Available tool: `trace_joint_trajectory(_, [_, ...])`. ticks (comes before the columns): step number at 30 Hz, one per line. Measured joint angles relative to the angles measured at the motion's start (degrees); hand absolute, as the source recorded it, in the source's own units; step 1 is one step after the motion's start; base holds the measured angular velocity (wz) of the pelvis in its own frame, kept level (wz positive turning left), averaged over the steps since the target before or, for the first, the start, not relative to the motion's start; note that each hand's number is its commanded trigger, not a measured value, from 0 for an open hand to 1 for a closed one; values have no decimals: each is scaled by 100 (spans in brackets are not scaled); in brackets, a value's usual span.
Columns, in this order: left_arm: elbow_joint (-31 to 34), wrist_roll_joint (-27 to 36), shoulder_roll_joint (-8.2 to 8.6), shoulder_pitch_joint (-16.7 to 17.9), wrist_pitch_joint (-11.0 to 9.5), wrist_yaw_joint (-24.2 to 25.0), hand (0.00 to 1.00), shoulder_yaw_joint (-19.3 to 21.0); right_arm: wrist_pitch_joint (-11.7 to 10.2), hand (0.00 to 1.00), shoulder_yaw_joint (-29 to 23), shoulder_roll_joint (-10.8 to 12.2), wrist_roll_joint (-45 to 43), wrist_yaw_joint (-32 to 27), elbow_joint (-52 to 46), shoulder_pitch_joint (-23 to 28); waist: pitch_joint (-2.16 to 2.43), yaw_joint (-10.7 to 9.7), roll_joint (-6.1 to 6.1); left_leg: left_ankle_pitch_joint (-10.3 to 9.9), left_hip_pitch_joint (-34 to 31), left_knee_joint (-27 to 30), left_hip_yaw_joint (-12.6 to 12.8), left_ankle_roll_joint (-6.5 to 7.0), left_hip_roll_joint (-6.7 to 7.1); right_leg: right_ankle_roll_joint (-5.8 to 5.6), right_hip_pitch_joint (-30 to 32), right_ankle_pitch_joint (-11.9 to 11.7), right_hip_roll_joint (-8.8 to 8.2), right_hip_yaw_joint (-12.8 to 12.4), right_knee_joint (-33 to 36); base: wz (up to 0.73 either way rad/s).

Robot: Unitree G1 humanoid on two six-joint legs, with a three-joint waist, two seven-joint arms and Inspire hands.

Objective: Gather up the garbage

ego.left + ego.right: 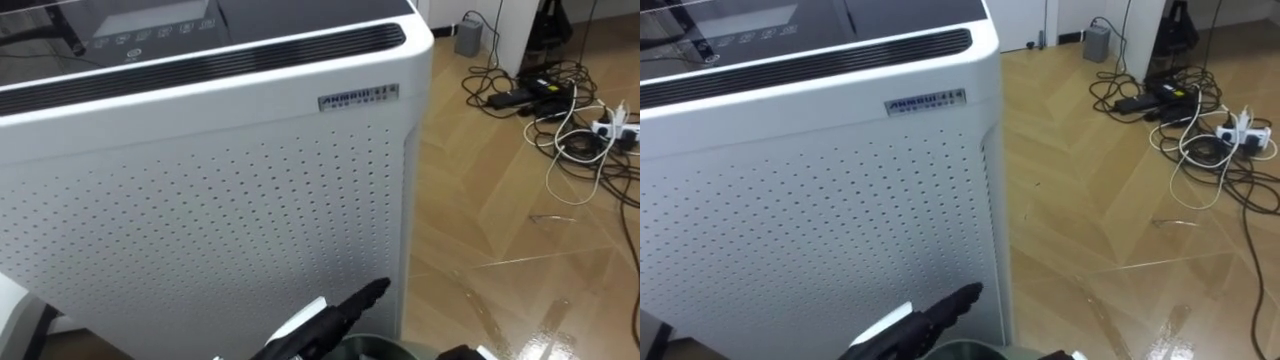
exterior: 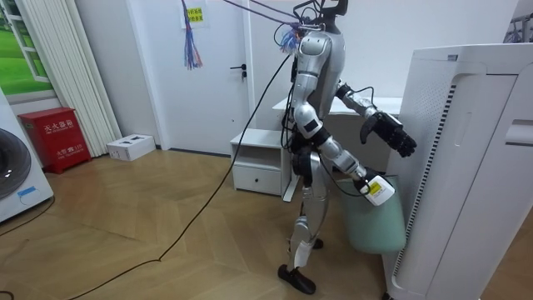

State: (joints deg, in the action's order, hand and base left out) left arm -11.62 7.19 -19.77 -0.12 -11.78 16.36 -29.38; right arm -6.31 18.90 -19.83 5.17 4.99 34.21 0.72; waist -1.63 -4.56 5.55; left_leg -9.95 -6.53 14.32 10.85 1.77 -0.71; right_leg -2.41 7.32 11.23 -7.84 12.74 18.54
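I see the white air purifier (image 1: 200, 180) right in front of the left hand (image 1: 338, 309). Its dotted front wall stands just behind the fingers, and I cannot tell if they touch it. To the right of this hand lies the wood floor (image 1: 480, 200).

In the room view the pale green bin (image 2: 375, 227) hangs from the right hand, between the robot and the purifier. Its dark rim is just below the left hand in the eye views. A tangle of cables (image 1: 560, 110) lies on the floor, far to the right and beyond the left hand.

The left hand is held up with its fingers straight and holds nothing. The right hand (image 2: 369, 185) hangs lower, at the top edge of the bin, and is closed on it. A thin light strip (image 1: 552, 217) lies on the floor, well apart from both hands. I cannot tell if it is garbage.
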Motion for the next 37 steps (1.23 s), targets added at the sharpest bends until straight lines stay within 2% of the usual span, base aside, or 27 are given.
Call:
trace_joint_trajectory(2, [-256, -64, 8, 162, -15, -97, 0, 69, -19, 100, -30, -4, 12, -43, 105, 106, 6, 10, -36, 1, 156, -77, 4, -1, 17, -16, -154, 19, -2, 5, -47, 2])
trace_joint_trajectory(3, [-411, -58, 12, 318, -39, -172, 0, 170, -19, 100, -92, 4, 21, -98, 106, 215, -10, -9, -97, 1, 204, -100, 6, -1, 27, -27, -202, 40, -9, 6, -55, 5])
trace_joint_trajectory(4, [-484, -59, 20, 417, -44, -225, 0, 240, -24, 100, -159, 30, 16, -127, 106, 289, 6, -10, -94, 1, 216, -102, -1, -1, 33, -34, -235, 48, -11, 9, -68, 10])
trace_joint_trajectory(6, [-940, -57, 32, 701, -83, -494, 0, 488, -54, 100, -371, 113, 12, -320, 225, 574, 71, -11, -171, 1, 217, -105, -35, -1, 51, -54, -284, 72, -21, 56, -93, 17])
trace_joint_trajectory(9, [-1541, -63, 46, 926, -84, -708, 0, 816, -65, 100, -598, 176, 478, -520, 671, 778, 103, -20, -285, 0, 255, -103, -188, -1, 61, -61, -468, 65, -2, 195, -244, 28])
trace_joint_trajectory(12, [-1888, -67, 114, 1107, -97, -927, 0, 1146, -119, 100, -1021, 204, 831, -687, 1123, 970, 132, -32, -331, 0, 339, -120, -348, -2, 113, -81, -715, 44, 16, 325, -422, 29])
trace_joint_trajectory(17, [-2422, -302, 333, 1354, -121, -1142, 0, 1642, -167, 100, -1519, 291, 1120, -1031, 1750, 1134, 141, 61, -349, -1, 558, -259, -348, -3, 131, -86, -906, 45, 36, 306, -528, 4])
trace_joint_trajectory(19, [-2757, -440, 353, 1352, -148, -1190, 0, 1809, -235, 100, -1590, 284, 1326, -1077, 2005, 1219, 144, 90, -350, -5, 678, -296, -334, -10, 132, -87, -994, 46, 44, 307, -572, -3])
trace_joint_trajectory(21, [-3273, -504, 363, 1397, -144, -1454, 0, 2094, -237, 100, -1670, 329, 1613, -1078, 2399, 1240, 150, 118, -373, -19, 802, -366, -311, -35, 122, -82, -1071, 61, 69, 278, -595, -11])
trace_joint_trajectory(23, [-3460, -559, 389, 1508, -135, -1672, 0, 2298, -235, 100, -1831, 396, 1785, -1078, 2460, 1346, 149, 128, -392, -22, 822, -384, -307, -39, 120, -82, -1090, 61, 78, 269, -612, -3])
trace_joint_trajectory(27, [-3985, -562, 575, 1672, -100, -1974, 0, 2758, -234, 100, -2181, 564, 1954, -1080, 2959, 1402, 146, 176, -469, -29, 927, -448, -291, -50, 115, -86, -1198, 54, 112, 171, -699, -4])
trace_joint_trajectory(32, [-4603, -559, 615, 1710, 203, -2010, 0, 2931, -92, 100, -2387, 687, 2016, -1130, 3277, 1391, 156, 172, -570, -42, 1015, -473, -313, -58, 123, -90, -1332, 49, 132, 141, -788, 2])
trace_joint_trajectory(37, [-4987, -690, 813, 1746, 534, -2030, 0, 2929, 62, 100, -2479, 731, 2247, -1051, 3536, 1359, 156, 170, -594, -64, 1096, -472, -306, -60, 125, -93, -1430, 51, 136, 153, -815, 1])
